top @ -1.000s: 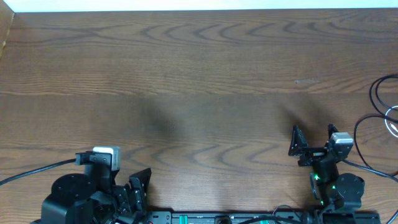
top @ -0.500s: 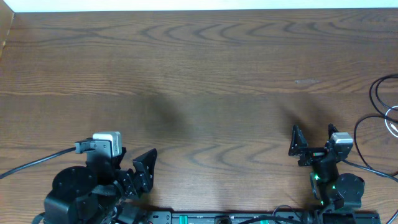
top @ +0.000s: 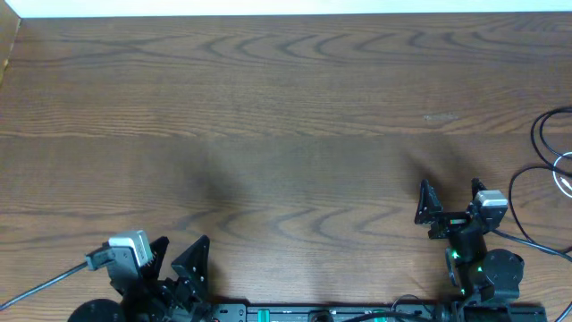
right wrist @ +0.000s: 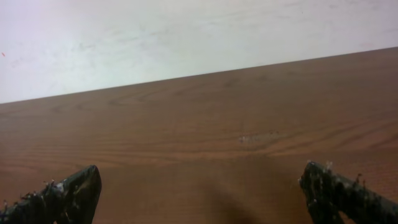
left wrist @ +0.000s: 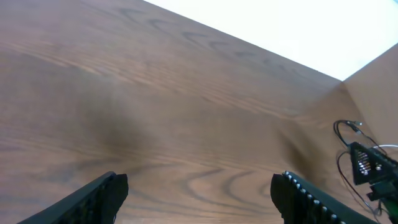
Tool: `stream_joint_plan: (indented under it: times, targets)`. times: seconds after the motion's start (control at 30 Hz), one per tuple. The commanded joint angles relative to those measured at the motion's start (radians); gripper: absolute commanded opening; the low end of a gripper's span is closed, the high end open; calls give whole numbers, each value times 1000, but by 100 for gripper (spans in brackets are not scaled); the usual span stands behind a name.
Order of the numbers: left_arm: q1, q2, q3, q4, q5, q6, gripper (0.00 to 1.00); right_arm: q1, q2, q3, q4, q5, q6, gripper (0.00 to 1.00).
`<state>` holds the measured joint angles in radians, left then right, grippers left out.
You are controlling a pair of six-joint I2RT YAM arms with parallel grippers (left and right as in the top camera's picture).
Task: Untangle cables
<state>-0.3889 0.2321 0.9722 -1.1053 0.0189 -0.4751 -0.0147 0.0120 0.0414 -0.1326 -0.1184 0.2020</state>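
Thin black cable loops with a bit of white cord (top: 537, 136) lie at the table's far right edge, partly cut off by the frame. They also show small in the left wrist view (left wrist: 341, 134). My left gripper (top: 176, 256) is open and empty at the front left, far from the cables; its view (left wrist: 199, 186) shows bare wood between the fingers. My right gripper (top: 451, 199) is open and empty at the front right, about a hand's width left of the cables. Its own view (right wrist: 200, 180) shows only bare wood between the fingers.
The brown wooden table (top: 286, 116) runs to a white wall at the back. A raised wooden side edge (top: 9, 45) stands at the far left. The arm bases and their thicker black leads (top: 40, 282) sit along the front edge.
My left arm has drawn back toward the front edge and shifted left, its gripper still open. The right arm and the cables have not moved.
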Motion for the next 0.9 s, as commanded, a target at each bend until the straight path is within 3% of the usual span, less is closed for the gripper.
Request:
stream_joint_plan:
  times: [0.0,0.13,0.67,0.87]
  targets:
    - [0,-9,-36,-36,-61,-21,79,-4,-6,-6,1,8,11,99]
    - [0,-9,-116,1,-103,-18,79,-4,-6,-6,1,8,11,99]
    - [0,-9,-354,514,-108,92,79,-4,-6,-6,1,8,11,99]
    - [35,-15,-447,750,-101,193,80,-4,-6,-6,1,8,11,99]
